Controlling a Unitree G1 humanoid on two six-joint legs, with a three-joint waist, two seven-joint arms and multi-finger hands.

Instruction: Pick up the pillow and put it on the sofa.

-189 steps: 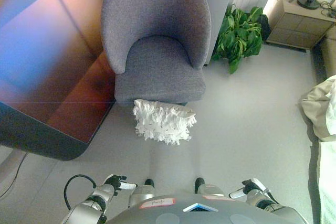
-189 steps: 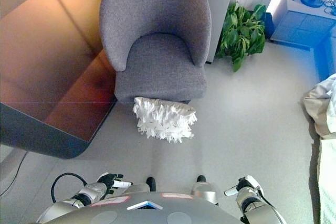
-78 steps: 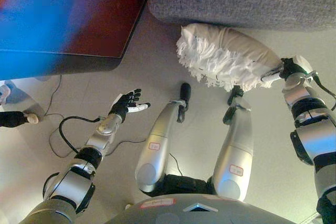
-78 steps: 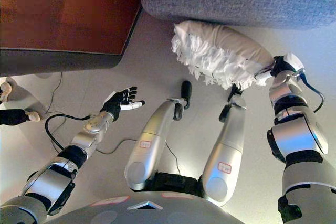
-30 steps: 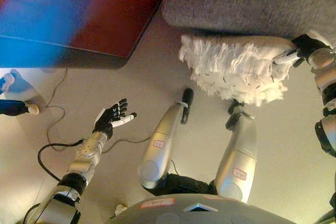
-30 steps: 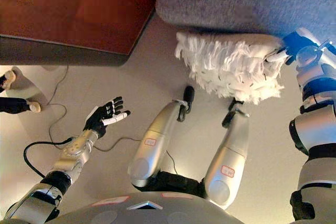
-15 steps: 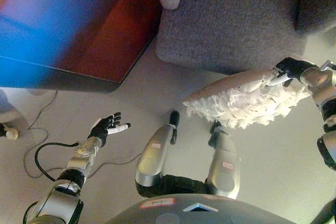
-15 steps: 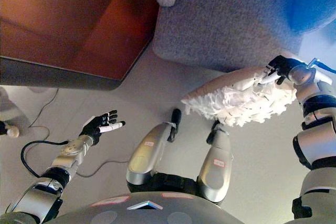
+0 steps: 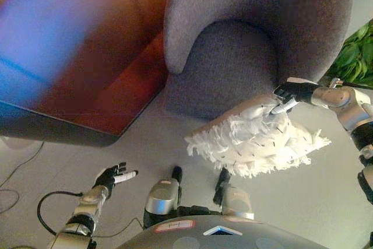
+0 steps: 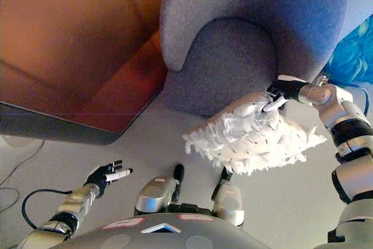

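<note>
Currently the right robot hand (image 9: pixel 294 93) is clenched on the upper edge of the white fringed pillow (image 9: pixel 256 141), with its dark fingers curled over the smooth cream backing where it meets the shaggy face. The pillow hangs off the floor (image 9: pixel 116 155), tilted, its fringed side facing down and toward the camera, its plain side turned up toward the chair. Its upper corner lies just in front of the front edge of the grey armchair (image 9: pixel 250 39); whether the two are touching cannot be told. The seat of the armchair (image 10: pixel 233 62) carries nothing.

The right arm comes in from the right side, bent at the wrist so the hand points left toward the chair.

The left robot hand (image 9: pixel 112 175) is low at the lower left, above the floor, well apart from pillow and chair. Its fingers are stretched out and spread, one black-tipped white finger (image 10: pixel 118 174) pointing to the right; it holds nothing.

A dark reddish-brown desk (image 10: pixel 76 56) with a rounded grey edge fills the upper left, just beside the armchair's left arm. Green leaves of a houseplant (image 9: pixel 355 56) show at the right edge behind the chair. The floor is pale grey and smooth.
</note>
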